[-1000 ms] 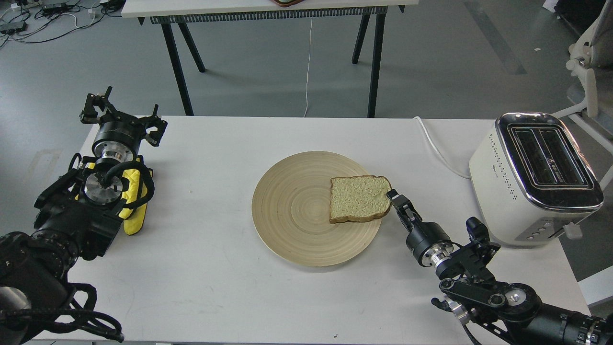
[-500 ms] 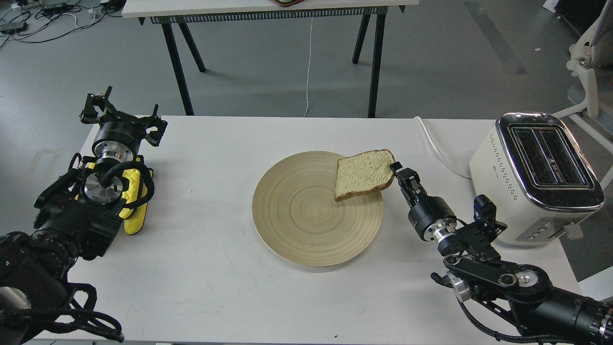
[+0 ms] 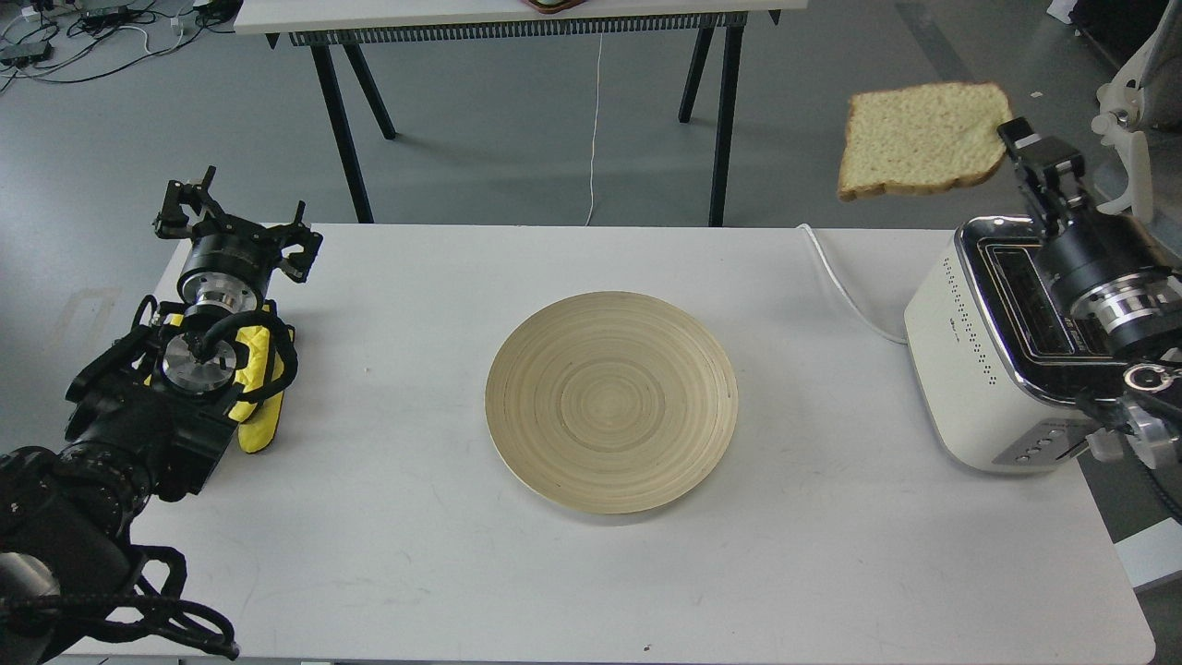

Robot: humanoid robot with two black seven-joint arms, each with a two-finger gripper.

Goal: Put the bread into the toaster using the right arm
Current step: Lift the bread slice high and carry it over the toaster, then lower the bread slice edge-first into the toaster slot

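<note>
My right gripper [image 3: 1019, 139] is shut on the right edge of the bread [image 3: 919, 140], a pale tan slice held high in the air, above and a little left of the toaster [image 3: 988, 369]. The slice lies nearly flat, crust edge toward me. The cream-white toaster stands at the table's right end; my right arm covers part of its chrome top and slots. My left gripper [image 3: 235, 222] rests at the table's far left edge, by a yellow piece; its fingers are spread wide open.
A round wooden plate [image 3: 611, 402] lies bare at the table's middle. The toaster's white cord [image 3: 845, 286] runs over the table's back edge. A second table on black legs [image 3: 517, 18] stands behind. A white chair [image 3: 1136, 120] is at the right.
My right gripper has lifted the bread off the plate and carried it up and to the right, over the toaster. The plate now lies bare. The left arm has not moved.
</note>
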